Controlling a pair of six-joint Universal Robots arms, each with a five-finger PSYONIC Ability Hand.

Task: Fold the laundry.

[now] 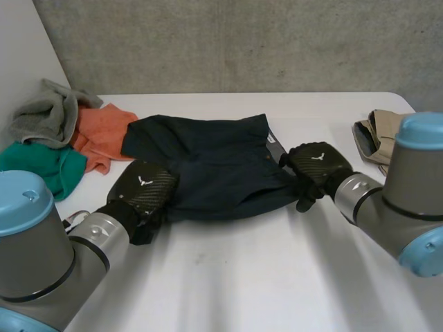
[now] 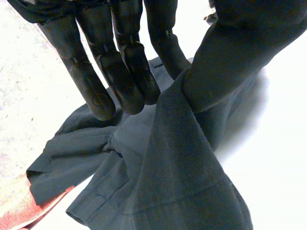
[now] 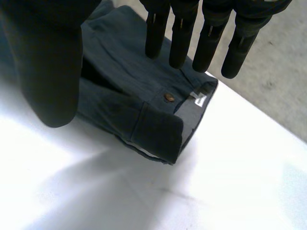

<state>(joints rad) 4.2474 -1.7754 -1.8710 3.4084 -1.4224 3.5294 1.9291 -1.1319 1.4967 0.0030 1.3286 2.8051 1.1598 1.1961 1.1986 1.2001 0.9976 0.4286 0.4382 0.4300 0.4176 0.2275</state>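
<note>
Shorts (image 1: 214, 159), dark navy, lie spread on the white table (image 1: 242, 277) between my two hands. My left hand (image 1: 142, 190) sits on the edge nearest it. Its fingers (image 2: 120, 81) are straight over the cloth and its thumb (image 2: 225, 57) presses against a raised ridge of fabric, pinching it. The leg hems lie beyond those fingertips. My right hand (image 1: 315, 166) is at the opposite end, by the waistband, with its fingers (image 3: 182, 43) straight and set apart from the thumb (image 3: 48, 72) — holding nothing. A brass button (image 3: 168, 97) and a white label (image 3: 200, 99) lie just past the fingertips, where the waistband is turned over. Beyond my left hand an orange cloth (image 1: 100, 135) touches the shorts, with a grey cloth (image 1: 48, 114) and a green cloth (image 1: 41, 166) beside it. A beige garment (image 1: 377, 135) lies beside my right arm — well apart from the shorts.
</note>
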